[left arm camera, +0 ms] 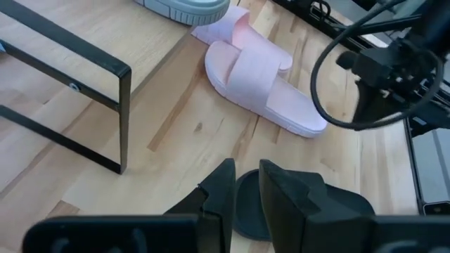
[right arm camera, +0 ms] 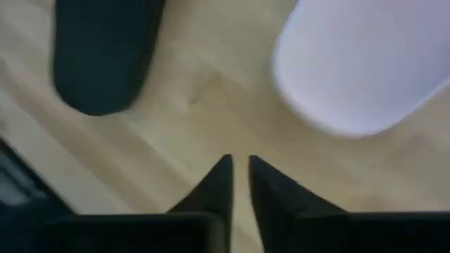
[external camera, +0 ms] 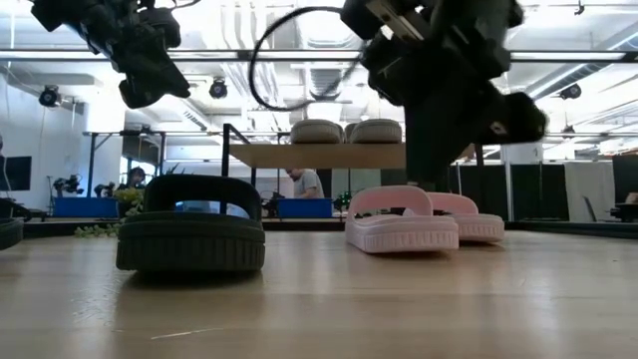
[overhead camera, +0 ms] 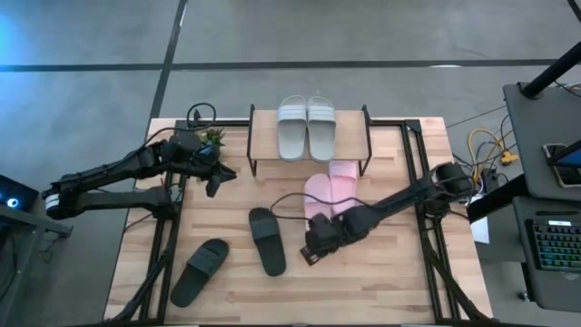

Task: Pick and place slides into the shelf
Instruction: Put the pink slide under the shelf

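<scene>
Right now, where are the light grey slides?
In the high view, the light grey slides lie side by side on top of the shelf, at the table's far middle, just beyond the pink slides.

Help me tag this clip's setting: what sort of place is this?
Probably a robotics lab or workshop: the wooden table sits on a bare concrete floor, a keyboard lies beside it, and exposed ceiling ducts run over workstations behind.

Pale pink foam slide (right arm camera: 365, 63), blurred and cropped in the right wrist view; black foam slide (external camera: 8, 231) cut off at the low view's edge.
</scene>
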